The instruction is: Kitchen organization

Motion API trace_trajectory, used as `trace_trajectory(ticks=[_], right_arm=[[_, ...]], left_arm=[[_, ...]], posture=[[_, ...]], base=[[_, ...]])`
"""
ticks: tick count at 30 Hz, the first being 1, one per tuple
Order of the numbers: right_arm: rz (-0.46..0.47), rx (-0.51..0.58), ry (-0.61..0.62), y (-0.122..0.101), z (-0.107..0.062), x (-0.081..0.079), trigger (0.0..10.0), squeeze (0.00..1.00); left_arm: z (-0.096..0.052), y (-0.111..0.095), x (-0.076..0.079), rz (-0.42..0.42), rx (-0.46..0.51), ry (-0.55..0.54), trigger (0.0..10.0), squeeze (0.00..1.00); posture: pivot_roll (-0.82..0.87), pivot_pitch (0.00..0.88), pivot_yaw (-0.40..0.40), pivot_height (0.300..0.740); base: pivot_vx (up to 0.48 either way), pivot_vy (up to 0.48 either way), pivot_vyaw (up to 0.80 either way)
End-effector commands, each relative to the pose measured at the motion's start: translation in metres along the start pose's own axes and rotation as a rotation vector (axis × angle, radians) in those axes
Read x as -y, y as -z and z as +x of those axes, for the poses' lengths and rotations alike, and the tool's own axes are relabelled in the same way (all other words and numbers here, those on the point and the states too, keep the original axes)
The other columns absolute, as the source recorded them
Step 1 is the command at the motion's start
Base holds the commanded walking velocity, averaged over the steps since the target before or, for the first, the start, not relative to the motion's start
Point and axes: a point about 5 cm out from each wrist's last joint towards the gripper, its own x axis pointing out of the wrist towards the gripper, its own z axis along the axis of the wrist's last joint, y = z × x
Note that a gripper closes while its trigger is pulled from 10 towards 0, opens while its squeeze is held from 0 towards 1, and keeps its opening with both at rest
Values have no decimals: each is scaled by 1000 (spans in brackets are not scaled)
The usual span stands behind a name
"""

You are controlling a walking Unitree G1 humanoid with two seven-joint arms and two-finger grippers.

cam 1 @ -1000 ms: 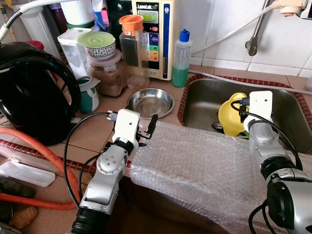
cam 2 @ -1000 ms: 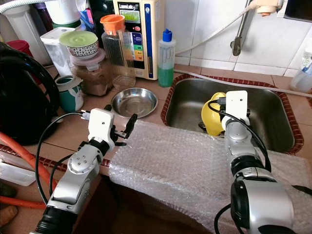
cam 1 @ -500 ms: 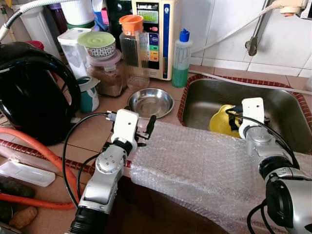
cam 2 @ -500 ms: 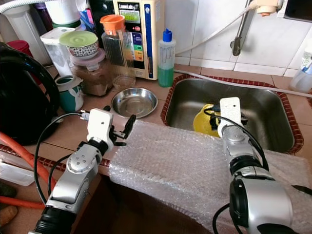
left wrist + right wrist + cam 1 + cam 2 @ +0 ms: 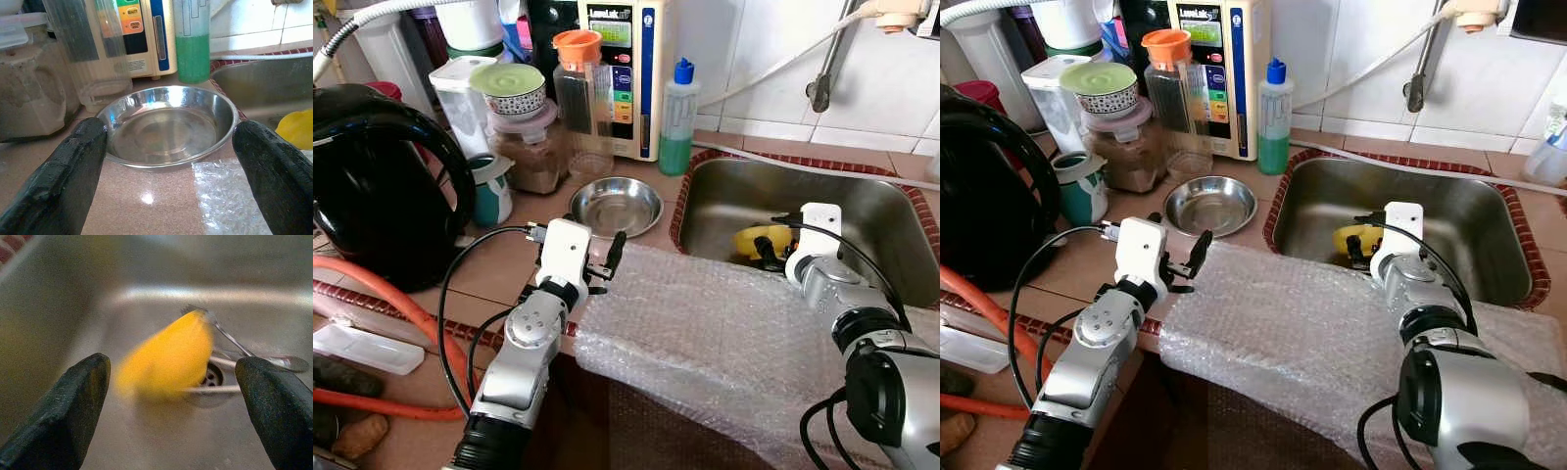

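Observation:
A yellow bowl [image 5: 756, 238] is low in the steel sink [image 5: 724, 196], blurred in the right wrist view [image 5: 168, 357] and tilted over the drain. My right gripper [image 5: 171, 364] reaches down into the sink just above it, open, with the bowl ahead of its fingers and not clamped. Over the counter by the bubble wrap, my left gripper [image 5: 607, 262] is open and holds nothing. It points at a shallow steel bowl [image 5: 166, 127] standing on the counter [image 5: 509, 264] left of the sink.
Bubble wrap [image 5: 705, 333] covers the counter's front edge. A black kettle [image 5: 372, 186] and an orange hose [image 5: 401, 304] sit at the left. Jars, a pitcher [image 5: 582, 93] and a green soap bottle [image 5: 676, 119] line the back. Spoons [image 5: 288, 363] lie at the drain.
My right gripper has dipped from above the sink's edge down into it. The yellow bowl went from upright at the fingers to low in the sink. The left arm stayed still.

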Motion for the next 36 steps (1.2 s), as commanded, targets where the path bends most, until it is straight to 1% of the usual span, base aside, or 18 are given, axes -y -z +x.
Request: trace_trajectory(ticks=[1,3,4,6,7,9,11,12,13,14,16,20,22,26,29,33,35,36], right_arm=[[30,67,-18,-19,1,-3,10000,0],[50,101,-39,-25,1,-6,10000,0],[54,153,-75,-32,0,-11,10000,0],[49,200,-107,-38,0,-15,10000,0],[47,262,-156,-44,-1,-22,10000,0],[24,313,-214,-47,-3,-31,10000,0],[19,317,-219,-47,-3,-31,10000,0],[-3,348,-267,-46,-5,-39,10000,0],[-3,348,-267,-46,-5,-39,10000,0],[-22,373,-295,-44,-8,-44,10000,0],[-26,382,-303,-43,-9,-45,10000,0],[-34,424,-324,-38,-17,-47,10000,0],[-51,451,-328,-38,-24,-48,10000,0],[-111,516,-391,-39,-44,-59,10000,0],[-135,523,-434,-38,-50,-65,10000,0],[-232,524,-524,-32,-63,-81,10000,0],[-245,524,-531,-31,-65,-82,10000,0],[-264,511,-580,-29,-72,-89,10000,0]], left_arm=[[2,-4,-5,21,6,-20,10000,0],[3,-3,-7,24,-1,-31,10000,0],[4,-3,-10,28,-5,-41,10000,0],[5,-3,-13,27,-8,-55,10000,0],[8,-3,-20,24,-14,-83,10000,0],[11,-5,-26,33,-14,-107,10000,0],[12,-5,-26,34,-14,-109,10000,0],[17,-7,-32,42,-19,-132,10000,0],[17,-7,-32,42,-19,-132,10000,0],[21,-7,-38,41,-29,-154,10000,0],[23,-7,-40,33,-33,-162,10000,0],[30,-1,-50,-12,-91,-209,10000,0],[36,4,-55,-73,-134,-233,10000,0],[48,9,-61,-114,-194,-270,10000,0],[52,7,-62,-136,-189,-275,10000,0],[64,0,-62,-183,-198,-278,10000,0],[66,-1,-61,-185,-200,-274,10000,0],[69,0,-60,-166,-232,-269,10000,0]], posture=[[44,0,71,740],[46,0,67,740],[48,0,65,740],[45,0,63,740],[44,0,62,740],[34,0,64,740],[34,0,64,740],[25,0,65,740],[25,0,65,740],[14,0,65,740],[14,0,65,740],[-8,0,68,740],[-17,0,68,740],[-40,0,75,740],[-45,0,76,740],[-75,0,86,740],[-79,0,87,740],[-83,0,89,740]], base=[[0,0,0],[0,0,0],[0,0,0],[0,0,0],[0,0,0],[0,0,0],[0,0,0],[0,0,0],[0,0,0],[0,0,0],[0,0,0],[0,0,0],[0,0,0],[0,0,0],[0,0,0],[0,0,0],[0,0,0],[0,0,0]])
